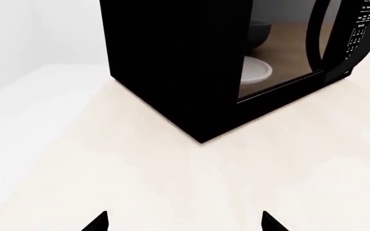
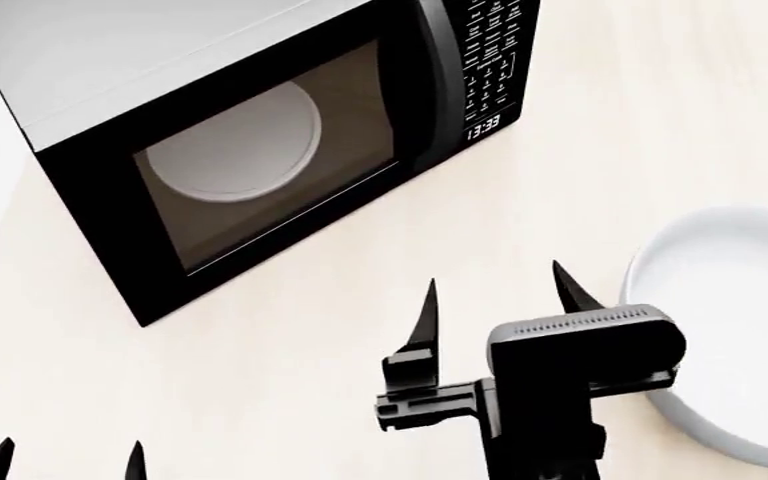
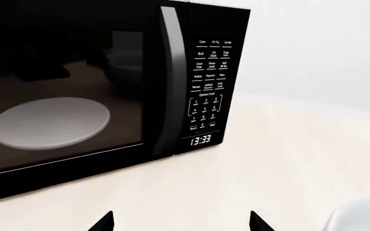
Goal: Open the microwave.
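Note:
The microwave (image 2: 211, 110) is a black box with a grey top, standing on a pale counter with its door shut. Through the window I see the white turntable (image 2: 235, 143). Its vertical black handle (image 3: 169, 82) runs beside the keypad (image 3: 209, 86), whose clock reads 13:33. My right gripper (image 2: 498, 295) is open in front of the microwave, a short way from the door and handle, nothing between its fingers. My left gripper (image 2: 64, 462) is open low at the front left, facing the microwave's left front corner (image 1: 201, 139).
A white bowl (image 2: 731, 320) sits on the counter to the right of my right gripper, close to its wrist. The pale counter (image 2: 291, 380) stretches between both grippers and the microwave. A white wall (image 3: 313, 43) rises behind.

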Robot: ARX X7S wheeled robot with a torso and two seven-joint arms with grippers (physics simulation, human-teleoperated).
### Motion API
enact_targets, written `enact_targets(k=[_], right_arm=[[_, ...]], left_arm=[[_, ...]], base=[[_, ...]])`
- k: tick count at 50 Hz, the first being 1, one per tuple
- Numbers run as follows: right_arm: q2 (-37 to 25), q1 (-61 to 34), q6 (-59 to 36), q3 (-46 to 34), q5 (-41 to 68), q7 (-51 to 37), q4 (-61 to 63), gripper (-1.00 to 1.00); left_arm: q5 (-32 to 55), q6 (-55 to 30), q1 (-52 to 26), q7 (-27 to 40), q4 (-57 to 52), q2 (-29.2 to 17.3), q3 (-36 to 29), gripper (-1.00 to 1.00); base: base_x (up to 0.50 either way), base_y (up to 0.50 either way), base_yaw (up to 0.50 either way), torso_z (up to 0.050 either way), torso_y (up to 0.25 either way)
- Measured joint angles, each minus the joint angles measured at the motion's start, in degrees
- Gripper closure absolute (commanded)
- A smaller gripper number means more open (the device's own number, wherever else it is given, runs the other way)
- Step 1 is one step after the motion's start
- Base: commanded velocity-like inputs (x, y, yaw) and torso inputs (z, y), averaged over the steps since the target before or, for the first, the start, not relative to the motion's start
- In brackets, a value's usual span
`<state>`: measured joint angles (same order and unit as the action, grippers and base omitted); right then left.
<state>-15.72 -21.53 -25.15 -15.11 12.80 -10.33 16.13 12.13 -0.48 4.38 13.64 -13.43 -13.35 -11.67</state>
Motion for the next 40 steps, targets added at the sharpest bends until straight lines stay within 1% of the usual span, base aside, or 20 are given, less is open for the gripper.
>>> enact_targets(k=[16, 40], right_arm=[[0.7, -10.4, -5.8, -2.0, -0.9, 0.4, -6.0, -1.0], [2.2, -21.7, -10.3, -5.0, -2.2, 1.2, -13.7, -1.0]], left_arm=[[0.9, -0.1, -0.2, 0.4, -0.2, -0.5, 0.0, -1.0], [2.0, 0.0, 0.1, 0.8, -0.9, -1.3, -0.1, -1.0]], base=[[0.0, 0.0, 0.0, 0.0, 0.0], [0.0, 0.0, 0.0, 0.0, 0.0]])
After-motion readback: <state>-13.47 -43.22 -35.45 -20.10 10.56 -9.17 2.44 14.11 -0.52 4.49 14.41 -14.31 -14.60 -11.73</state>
